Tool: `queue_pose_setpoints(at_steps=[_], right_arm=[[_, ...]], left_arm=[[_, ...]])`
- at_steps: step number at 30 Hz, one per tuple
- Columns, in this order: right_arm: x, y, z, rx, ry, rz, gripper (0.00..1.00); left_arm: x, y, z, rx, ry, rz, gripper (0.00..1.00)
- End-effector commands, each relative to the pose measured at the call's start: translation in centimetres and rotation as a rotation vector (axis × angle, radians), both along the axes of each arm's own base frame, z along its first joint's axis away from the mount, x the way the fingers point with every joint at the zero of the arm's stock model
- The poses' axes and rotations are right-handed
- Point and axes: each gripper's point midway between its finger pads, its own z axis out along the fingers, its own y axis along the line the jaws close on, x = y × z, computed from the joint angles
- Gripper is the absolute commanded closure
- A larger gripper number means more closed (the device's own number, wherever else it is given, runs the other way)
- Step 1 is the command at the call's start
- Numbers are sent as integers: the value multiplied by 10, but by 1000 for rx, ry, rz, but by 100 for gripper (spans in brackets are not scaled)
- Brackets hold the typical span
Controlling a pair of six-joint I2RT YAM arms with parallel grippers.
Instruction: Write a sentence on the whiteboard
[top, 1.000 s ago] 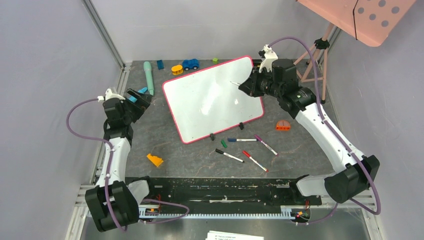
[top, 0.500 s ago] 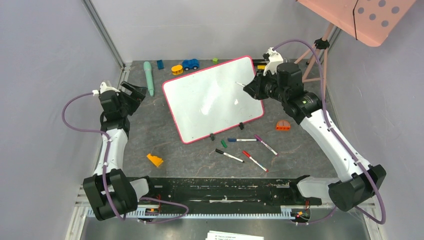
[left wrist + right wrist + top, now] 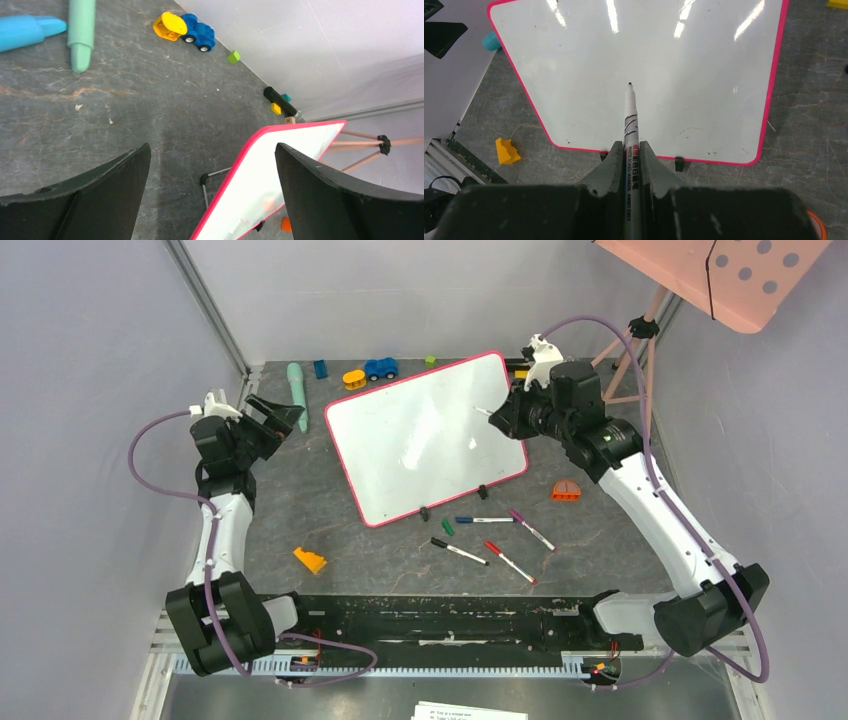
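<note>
The whiteboard (image 3: 425,436) with a pink-red rim lies on the table's far middle; it also shows in the right wrist view (image 3: 649,75) and in the left wrist view (image 3: 270,180). Its face is blank: no green sentence shows, only faint specks. My right gripper (image 3: 510,412) is shut on a white whiteboard marker (image 3: 631,125) with a green tip, uncapped. The tip hovers over the board's right part in the top view (image 3: 480,408). My left gripper (image 3: 285,420) is open and empty, left of the board.
Several markers (image 3: 490,540) and a green cap (image 3: 448,527) lie in front of the board. A yellow block (image 3: 310,560), an orange piece (image 3: 566,491), a mint marker (image 3: 297,392), a blue toy car (image 3: 381,368) and a wooden easel (image 3: 640,360) stand around.
My left gripper has moved up a little and slightly toward the table's far side. My right gripper with the marker has shifted slightly right over the board's right part.
</note>
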Motion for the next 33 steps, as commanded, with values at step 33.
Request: queue_pose_setpoints(at_steps=[33], right_arm=[[26,15,23,40,-122,-1,100]], left_arm=[[-30,-79,6,-75,-105,-532,0]])
